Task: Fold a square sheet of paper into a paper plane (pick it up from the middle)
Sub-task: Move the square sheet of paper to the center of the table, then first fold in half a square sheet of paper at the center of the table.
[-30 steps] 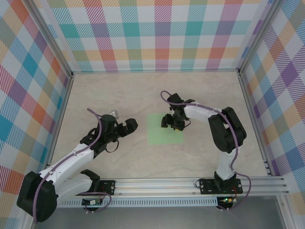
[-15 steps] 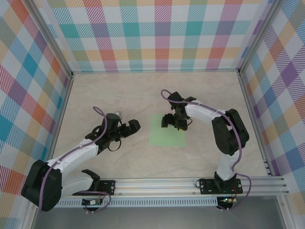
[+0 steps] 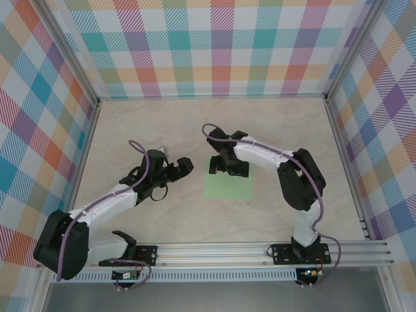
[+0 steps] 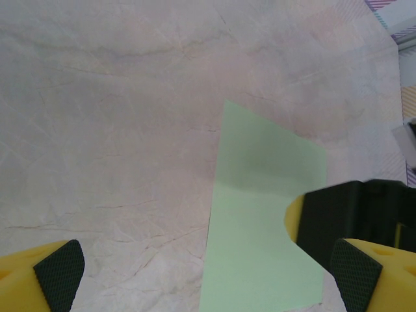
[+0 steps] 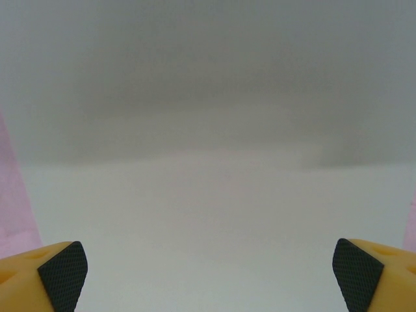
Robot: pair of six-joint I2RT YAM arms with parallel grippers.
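The square sheet of paper (image 3: 229, 187) lies flat on the table, pale mint-green. My right gripper (image 3: 227, 168) hovers low over the sheet's far part, open, nothing between its fingers. From the right wrist the paper (image 5: 208, 214) spreads wide and blurred under the open right gripper (image 5: 209, 279). My left gripper (image 3: 177, 168) stands open a short way left of the sheet, apart from it. Through the left wrist camera, the paper (image 4: 260, 221) lies ahead of the open left gripper (image 4: 208, 286), with the black and yellow right gripper (image 4: 344, 218) over its right side.
The marbled beige table (image 3: 149, 130) is walled on three sides by checked panels (image 3: 214, 45). A metal rail (image 3: 227, 250) with both arm bases runs along the near edge.
The right gripper opened wide and shifted left over the sheet's far part. The left gripper crept slightly toward the sheet. The paper lies almost where it was.
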